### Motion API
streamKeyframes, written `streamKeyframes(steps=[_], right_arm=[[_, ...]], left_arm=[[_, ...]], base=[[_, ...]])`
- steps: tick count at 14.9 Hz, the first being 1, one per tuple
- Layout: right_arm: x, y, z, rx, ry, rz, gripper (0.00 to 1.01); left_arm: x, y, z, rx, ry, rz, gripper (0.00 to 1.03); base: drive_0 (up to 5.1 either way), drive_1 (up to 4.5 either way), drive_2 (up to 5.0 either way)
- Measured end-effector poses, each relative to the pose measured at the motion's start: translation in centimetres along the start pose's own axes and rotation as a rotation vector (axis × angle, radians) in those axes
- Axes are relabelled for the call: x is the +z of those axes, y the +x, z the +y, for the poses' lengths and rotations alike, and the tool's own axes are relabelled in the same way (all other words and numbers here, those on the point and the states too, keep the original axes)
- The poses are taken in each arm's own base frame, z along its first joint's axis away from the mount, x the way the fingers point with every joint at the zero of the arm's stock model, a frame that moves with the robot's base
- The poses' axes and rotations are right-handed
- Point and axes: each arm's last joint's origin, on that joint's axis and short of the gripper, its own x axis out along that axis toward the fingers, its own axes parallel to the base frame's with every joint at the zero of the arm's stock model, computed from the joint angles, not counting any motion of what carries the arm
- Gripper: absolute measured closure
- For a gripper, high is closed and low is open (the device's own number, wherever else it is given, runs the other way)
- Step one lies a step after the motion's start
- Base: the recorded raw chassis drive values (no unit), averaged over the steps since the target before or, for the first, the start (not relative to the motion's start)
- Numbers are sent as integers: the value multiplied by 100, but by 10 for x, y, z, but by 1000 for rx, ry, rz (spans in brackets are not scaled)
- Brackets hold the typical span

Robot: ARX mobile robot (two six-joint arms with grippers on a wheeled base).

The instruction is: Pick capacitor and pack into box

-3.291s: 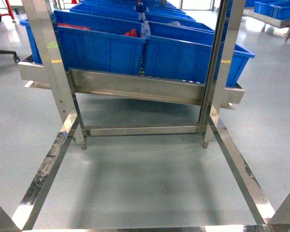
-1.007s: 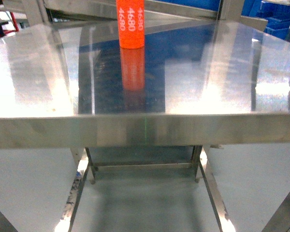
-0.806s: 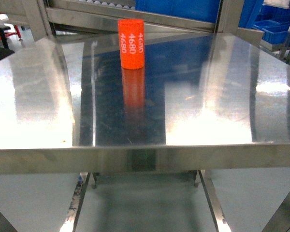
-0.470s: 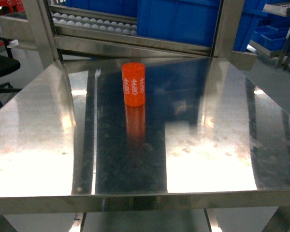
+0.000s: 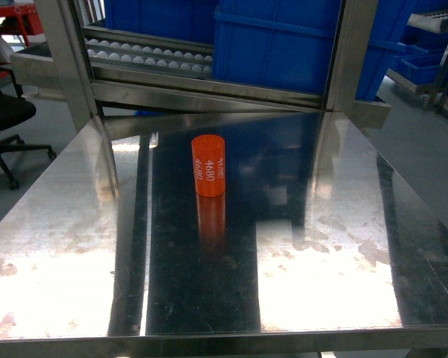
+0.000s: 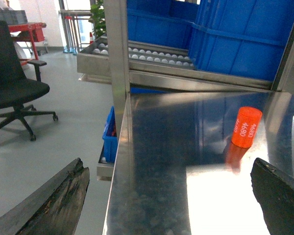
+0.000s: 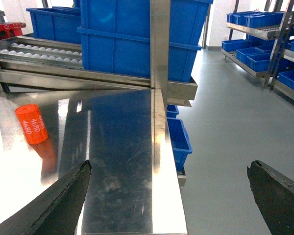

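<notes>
The capacitor (image 5: 209, 165), an orange cylinder printed 4680, stands upright near the middle of the steel table (image 5: 336, 246), closer to the far edge than the near one, with nothing touching it. Its reflection runs down the shiny top toward the robot. The pink box is nowhere in any of the three views, so where the part is meant to go I cannot tell from here.

Both arms hang back off the table. The left gripper (image 6: 171, 196) is spread wide, its two dark fingers at the bottom corners of its own camera view, the capacitor up to the right between and beyond them. The right gripper (image 7: 176, 196) is spread wide too, the capacitor off to its far left.

The risks, as I judge them: a tall smooth cylinder on slick steel will tip and roll if a finger clips its side before the pair closes. The glare and that reflection could throw off the aim. The uprights of the rack (image 5: 343, 52) behind leave little room for a reach from the back, and the blue bins (image 5: 284, 37) sit just past it.
</notes>
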Motion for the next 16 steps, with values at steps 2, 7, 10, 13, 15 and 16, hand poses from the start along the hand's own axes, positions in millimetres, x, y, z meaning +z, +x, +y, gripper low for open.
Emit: streamKeyframes(steps=[2,7,10,13,15,16], right_arm=[[0,0,0,0,0,0,3],[0,0,0,0,0,1,3],[0,0,0,0,0,1,3],[0,0,0,0,0,1,3],[0,0,0,0,0,1,3],[0,0,0,0,0,1,3]], left_arm=[[0,0,0,1,0,-2,5],[0,0,0,1,0,-2,5],[0,0,0,0,0,-2,5],[0,0,0,0,0,-2,5],[0,0,0,1,0,-2,5],[0,0,0,1,0,-2,5]], base=[[0,0,0],[0,0,0],[0,0,0],[0,0,0],[0,0,0],[0,0,0]])
